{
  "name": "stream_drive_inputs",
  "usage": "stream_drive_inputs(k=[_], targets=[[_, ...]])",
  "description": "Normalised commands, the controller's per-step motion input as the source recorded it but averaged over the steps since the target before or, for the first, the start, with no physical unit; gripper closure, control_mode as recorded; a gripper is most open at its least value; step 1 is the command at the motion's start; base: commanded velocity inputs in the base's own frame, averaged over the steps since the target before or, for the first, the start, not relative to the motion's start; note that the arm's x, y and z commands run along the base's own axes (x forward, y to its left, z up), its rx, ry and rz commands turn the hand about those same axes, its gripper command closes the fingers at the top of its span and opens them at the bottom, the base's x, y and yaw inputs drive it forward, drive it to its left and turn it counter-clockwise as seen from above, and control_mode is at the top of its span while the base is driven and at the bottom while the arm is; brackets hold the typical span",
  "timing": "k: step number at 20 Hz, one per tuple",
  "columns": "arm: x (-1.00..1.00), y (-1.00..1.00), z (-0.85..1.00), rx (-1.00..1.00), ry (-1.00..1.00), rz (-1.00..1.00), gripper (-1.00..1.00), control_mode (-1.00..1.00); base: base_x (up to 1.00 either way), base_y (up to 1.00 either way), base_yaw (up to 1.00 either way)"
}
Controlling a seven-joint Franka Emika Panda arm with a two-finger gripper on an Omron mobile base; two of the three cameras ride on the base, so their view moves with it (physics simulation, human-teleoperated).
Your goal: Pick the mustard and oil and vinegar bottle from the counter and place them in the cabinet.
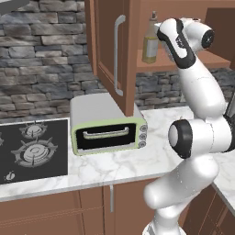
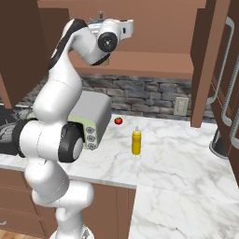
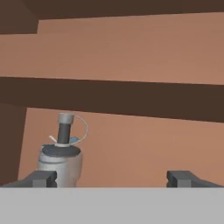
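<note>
The oil and vinegar bottle [image 1: 150,40] stands upright on the shelf inside the open cabinet [image 1: 207,59], left of my raised arm. In the hand view its grey pourer top and shoulders [image 3: 61,155] rise just beyond the left fingertip [image 3: 43,178]. My gripper [image 3: 113,179] is open with nothing between its fingers, facing the cabinet's back wall. The mustard [image 2: 136,142], a small yellow squeeze bottle, stands upright on the white marble counter [image 2: 177,154], well below and to the right of the hand.
The cabinet door [image 1: 108,55] hangs open to the left, above a green toaster oven [image 1: 108,125]. A black stove [image 1: 27,149] lies at the far left. A small tomato [image 2: 118,120] sits behind the mustard. More cabinet doors [image 2: 224,70] stand at the right.
</note>
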Motion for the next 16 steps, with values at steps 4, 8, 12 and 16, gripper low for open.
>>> stream_drive_inputs(k=[4, 8, 12, 16], targets=[[-0.55, -0.40, 0.04, 0.00, 0.02, 0.00, -1.00, -1.00, 0.00, 0.00, 0.00], [-0.64, -0.37, 0.00, 0.00, 0.19, 0.00, -1.00, -1.00, 0.00, 0.00, 0.00], [-0.73, -0.07, 0.00, -0.02, 0.24, 0.01, -1.00, -1.00, 0.00, 0.00, 0.00], [-0.87, 0.00, 0.00, -0.03, 0.19, 0.03, -1.00, -1.00, 0.00, 0.00, 0.00]])
